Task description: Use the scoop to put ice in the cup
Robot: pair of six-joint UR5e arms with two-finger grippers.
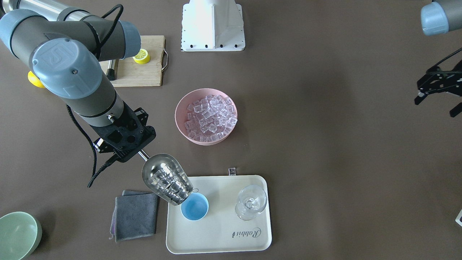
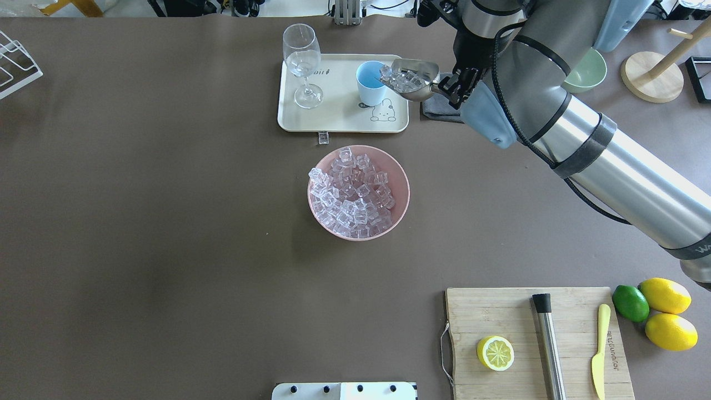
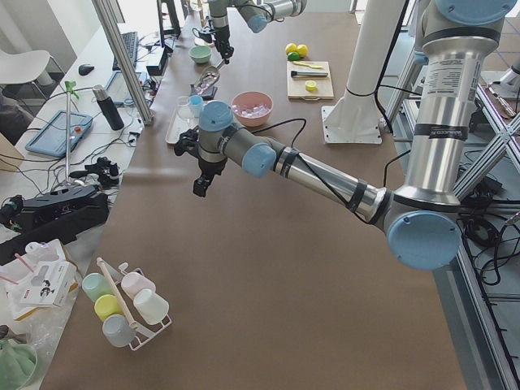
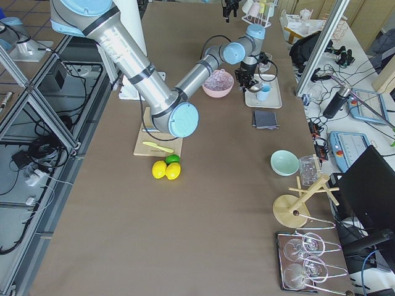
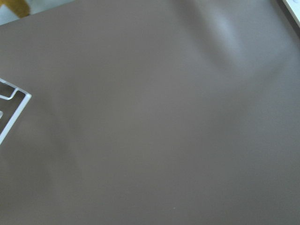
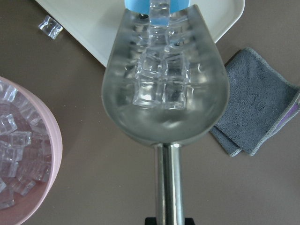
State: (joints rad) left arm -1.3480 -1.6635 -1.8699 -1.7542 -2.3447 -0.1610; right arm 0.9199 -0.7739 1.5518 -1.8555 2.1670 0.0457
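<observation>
My right gripper (image 1: 136,151) is shut on the short handle of the steel scoop (image 1: 166,180). The scoop is tilted, with its mouth over the rim of the light-blue cup (image 1: 195,206) on the cream tray (image 1: 223,234). Several ice cubes (image 6: 158,86) lie in the scoop and slide toward the cup (image 6: 140,3). More ice (image 2: 354,191) fills the pink bowl (image 2: 401,191) mid-table. My left gripper (image 1: 436,104) hangs open and empty far off to the side, above bare table.
A clear stemmed glass (image 1: 251,202) stands on the tray beside the cup. One loose ice cube (image 1: 231,170) lies by the tray's edge. A grey cloth (image 1: 135,215), a pale green bowl (image 1: 18,234), and a cutting board (image 2: 533,344) with lemon half, steel rod and knife.
</observation>
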